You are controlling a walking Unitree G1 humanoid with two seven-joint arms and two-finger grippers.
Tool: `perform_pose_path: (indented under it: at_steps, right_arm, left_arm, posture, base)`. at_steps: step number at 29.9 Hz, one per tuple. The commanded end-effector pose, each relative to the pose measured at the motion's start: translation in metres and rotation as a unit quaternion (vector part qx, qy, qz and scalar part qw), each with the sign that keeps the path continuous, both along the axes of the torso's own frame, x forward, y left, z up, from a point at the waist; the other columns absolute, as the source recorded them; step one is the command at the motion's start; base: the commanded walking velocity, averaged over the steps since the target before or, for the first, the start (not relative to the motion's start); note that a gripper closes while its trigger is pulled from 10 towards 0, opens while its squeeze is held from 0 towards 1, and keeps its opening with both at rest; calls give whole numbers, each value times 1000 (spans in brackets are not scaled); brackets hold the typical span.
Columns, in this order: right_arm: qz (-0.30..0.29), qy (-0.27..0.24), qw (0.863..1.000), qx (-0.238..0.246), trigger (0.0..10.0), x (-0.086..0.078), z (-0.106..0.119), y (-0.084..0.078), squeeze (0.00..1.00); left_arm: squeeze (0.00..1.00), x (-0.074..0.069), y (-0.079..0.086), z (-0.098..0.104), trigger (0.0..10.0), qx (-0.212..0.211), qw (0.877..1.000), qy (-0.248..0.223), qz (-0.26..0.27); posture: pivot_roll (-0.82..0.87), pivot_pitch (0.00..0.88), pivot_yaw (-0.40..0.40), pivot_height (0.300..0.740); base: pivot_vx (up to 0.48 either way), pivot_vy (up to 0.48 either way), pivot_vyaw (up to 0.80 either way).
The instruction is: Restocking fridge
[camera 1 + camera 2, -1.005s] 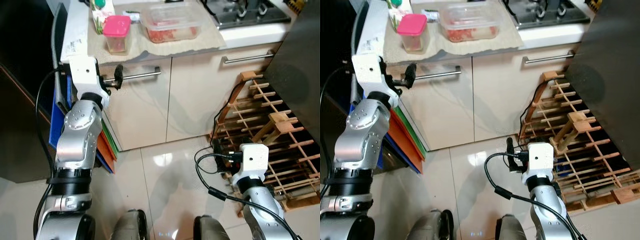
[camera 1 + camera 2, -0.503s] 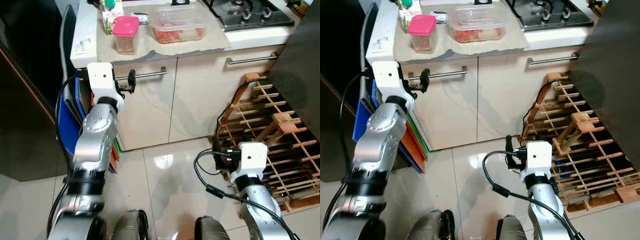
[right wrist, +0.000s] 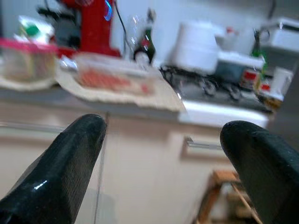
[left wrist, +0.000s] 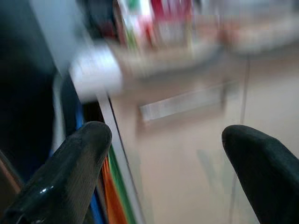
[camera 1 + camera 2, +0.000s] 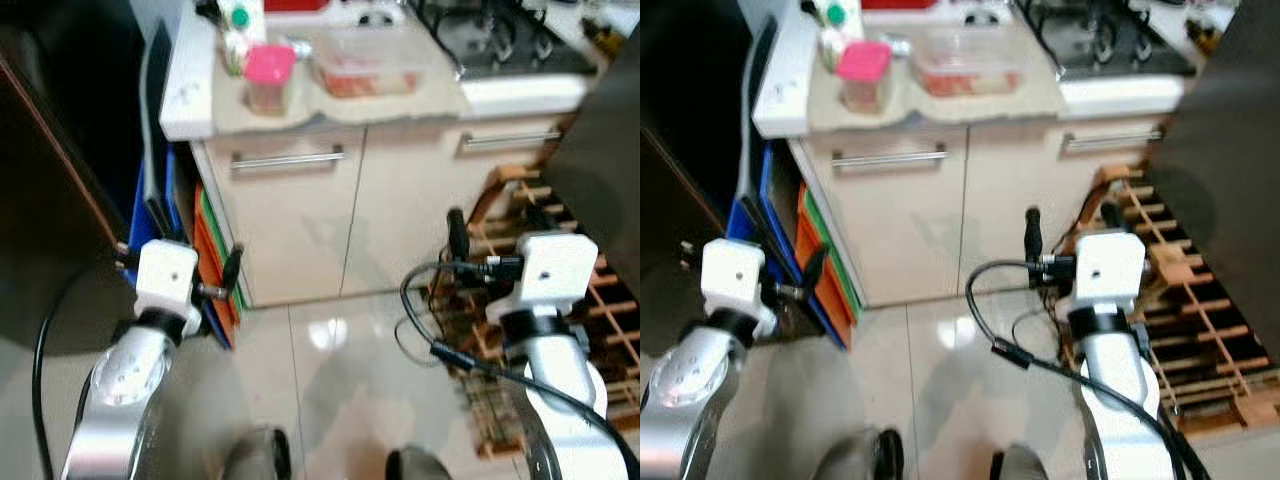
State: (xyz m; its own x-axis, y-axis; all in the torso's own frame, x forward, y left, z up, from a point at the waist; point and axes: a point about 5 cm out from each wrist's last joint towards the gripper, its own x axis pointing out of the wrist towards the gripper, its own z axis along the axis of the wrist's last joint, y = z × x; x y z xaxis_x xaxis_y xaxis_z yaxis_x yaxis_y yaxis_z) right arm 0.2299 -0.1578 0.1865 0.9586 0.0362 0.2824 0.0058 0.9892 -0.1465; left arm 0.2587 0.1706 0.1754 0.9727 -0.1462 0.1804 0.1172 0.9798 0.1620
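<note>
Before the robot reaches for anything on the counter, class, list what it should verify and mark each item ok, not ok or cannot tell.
1. Left gripper empty, fingers apart: ok.
2. Right gripper empty, fingers apart: ok.
3. Pink-lidded clear container upright on the beige counter: ok.
4. Clear rectangular lidded tub with red food lies flat beside it, lid on: ok.
5. Grippers within reach of the counter: not ok; both are level with it but still short of it, in front of the cream cabinet doors.
6. Picture sharp enough to aim a grasp: not ok; the views are blurred.
</note>
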Motion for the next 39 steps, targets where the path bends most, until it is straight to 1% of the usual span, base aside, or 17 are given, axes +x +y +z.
perform_pose_path:
  at_steps: [1, 2, 5, 9, 13, 18, 23, 29, 31, 32, 33, 34, 37, 39]
  right_arm:
    - [-8, 12, 1000, 5, 10000, -1, -6, -4, 0]
    - [-11, 24, 1000, 5, 10000, 1, -13, -5, 0]
    - [-15, 24, 1000, 11, 10000, 7, -14, -4, 0]
    - [-15, 22, 1000, 13, 10000, 12, -14, -3, 0]
    - [-13, 21, 1000, 17, 10000, 16, -16, -2, 0]
    - [-7, 25, 999, 21, 10000, 18, -19, 1, 0]
    - [-1, 29, 999, 24, 10000, 20, -22, 2, 0]
    - [2, 33, 999, 30, 10000, 21, -24, 2, 0]
    - [5, 33, 999, 31, 10000, 22, -24, 3, 0]
    - [10, 32, 999, 32, 10000, 22, -24, 6, 0]
    - [10, 32, 999, 32, 10000, 22, -24, 6, 0]
    - [12, 33, 999, 33, 10000, 22, -24, 7, 0]
    - [14, 33, 999, 35, 10000, 22, -25, 9, 0]
    - [14, 34, 999, 36, 10000, 21, -25, 9, 0]
  left_arm:
    - [0, 2, -7, 11, 10000, -13, 1000, -17, -4]
    - [0, 8, -15, 17, 10000, -35, 999, -31, -14]
    - [0, 15, -20, 19, 10000, -27, 999, -38, -18]
    - [0, 22, -24, 28, 10000, -16, 998, -58, -20]
    - [0, 31, -24, 36, 10000, -20, 997, -69, -11]
    - [0, 33, -20, 37, 10000, -31, 997, -70, 1]
    - [0, 35, -12, 34, 10000, -59, 996, -57, 25]
    - [0, 36, -10, 35, 10000, -56, 997, -56, 26]
    - [0, 39, -10, 35, 10000, -53, 997, -52, 25]
    - [0, 44, -9, 34, 10000, -50, 998, -43, 22]
    - [0, 44, -9, 34, 10000, -50, 998, -43, 22]
    - [0, 47, -9, 33, 10000, -47, 998, -38, 21]
    - [0, 50, -8, 34, 10000, -43, 998, -35, 21]
    - [0, 52, -8, 33, 10000, -33, 999, -30, 21]
  posture:
    - [-22, 79, 1, 710]
    - [-24, 69, 0, 710]
    - [-31, 59, 4, 710]
    - [-26, 51, 10, 710]
    - [-25, 46, 21, 710]
    - [-23, 47, 20, 710]
    - [-10, 53, 15, 710]
    - [-2, 58, 13, 710]
    - [-3, 60, 13, 710]
    - [-4, 60, 16, 710]
    - [-4, 60, 16, 710]
    - [-6, 60, 20, 710]
    - [-8, 61, 23, 710]
    - [-10, 62, 26, 710]
  base:
    - [0, 0, 0]
    - [0, 0, 0]
    - [305, -364, 0]
    - [366, -307, 0]
    - [388, -278, 0]
    - [419, -103, 0]
    - [462, 0, 0]
    - [67, 430, 0]
    - [0, 472, 0]
    - [0, 472, 0]
    - [0, 472, 0]
    - [0, 461, 0]
    - [0, 461, 0]
    - [0, 450, 0]
